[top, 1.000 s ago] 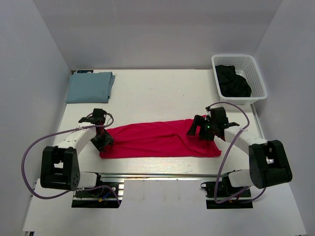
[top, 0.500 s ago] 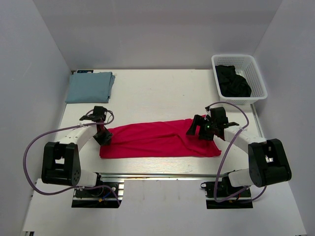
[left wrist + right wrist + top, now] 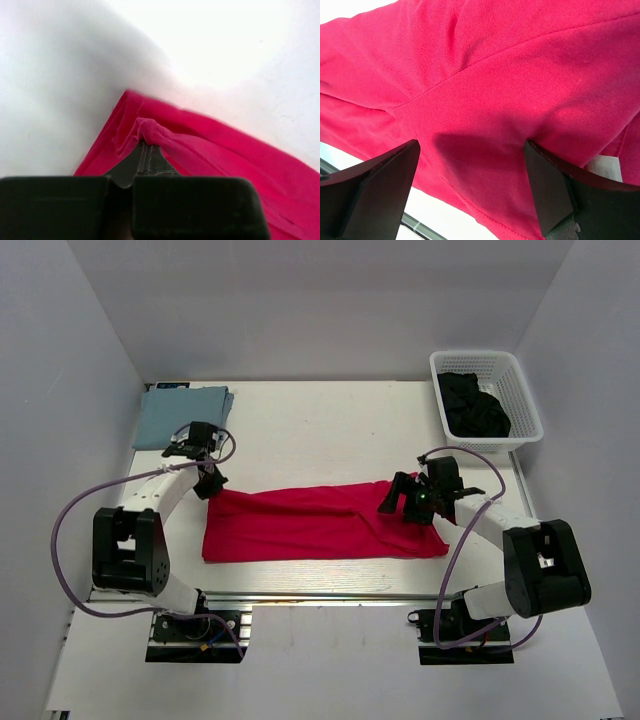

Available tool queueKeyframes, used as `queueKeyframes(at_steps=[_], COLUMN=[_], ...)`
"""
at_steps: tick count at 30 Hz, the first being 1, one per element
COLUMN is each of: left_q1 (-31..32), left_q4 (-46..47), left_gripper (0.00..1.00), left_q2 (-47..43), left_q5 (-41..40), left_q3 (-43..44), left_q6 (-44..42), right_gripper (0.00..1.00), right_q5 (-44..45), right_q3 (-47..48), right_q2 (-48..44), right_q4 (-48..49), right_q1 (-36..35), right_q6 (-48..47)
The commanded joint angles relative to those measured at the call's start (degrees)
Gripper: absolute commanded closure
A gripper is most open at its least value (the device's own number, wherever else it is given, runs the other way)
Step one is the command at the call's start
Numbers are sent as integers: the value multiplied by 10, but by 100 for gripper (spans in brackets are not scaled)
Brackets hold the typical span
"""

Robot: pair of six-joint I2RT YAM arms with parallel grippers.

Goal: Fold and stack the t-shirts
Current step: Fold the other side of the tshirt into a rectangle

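Observation:
The crimson red t-shirt [image 3: 320, 525] lies in a long flat band across the near half of the table. My left gripper [image 3: 212, 486] is at its far left corner, shut on a pinch of red cloth [image 3: 150, 131] that bunches at the fingertips [image 3: 146, 156]. My right gripper [image 3: 405, 503] stands wide open over the shirt's right part, with red cloth [image 3: 485, 90] spread between and beneath its dark fingers [image 3: 380, 185]. The pale blue-grey t-shirt [image 3: 182, 416] lies folded at the back left corner.
A white lattice basket [image 3: 528, 410] holding dark cloth [image 3: 473, 405] stands at the back right. A white label [image 3: 605, 167] shows on the red shirt beside my right finger. The table's metal front rail [image 3: 320, 595] runs just below the shirt.
My left gripper has shut on the red shirt's left edge and moved toward the back of the table, drawing that corner with it. The right arm has stayed still.

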State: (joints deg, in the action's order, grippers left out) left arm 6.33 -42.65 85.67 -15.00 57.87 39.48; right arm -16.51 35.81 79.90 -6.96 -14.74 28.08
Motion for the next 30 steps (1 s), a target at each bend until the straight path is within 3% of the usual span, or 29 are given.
queueKeyframes(at_steps=[1, 7, 11, 14, 25, 30], left_q1=[-2, -2, -2, -2, -2, -2], left_q4=[40, 77, 116, 122, 36, 14], left_gripper=[100, 100, 100, 100, 100, 100], left_q2=[13, 30, 30, 25, 7, 13], left_q5=[-19, -21, 24, 2, -112, -119], left_q3=[62, 103, 110, 110, -3, -45], left_q6=[-67, -135, -179, -188, -72, -28], right_gripper=[10, 10, 10, 10, 10, 10], right_q5=[16, 12, 5, 3, 3, 1], right_q3=[-4, -7, -10, -12, -10, -8], right_q2=[19, 25, 29, 30, 35, 42], right_q4=[-5, 5, 9, 11, 5, 2], right_q1=[2, 0, 1, 2, 1, 2], right_q6=[0, 5, 6, 5, -1, -1])
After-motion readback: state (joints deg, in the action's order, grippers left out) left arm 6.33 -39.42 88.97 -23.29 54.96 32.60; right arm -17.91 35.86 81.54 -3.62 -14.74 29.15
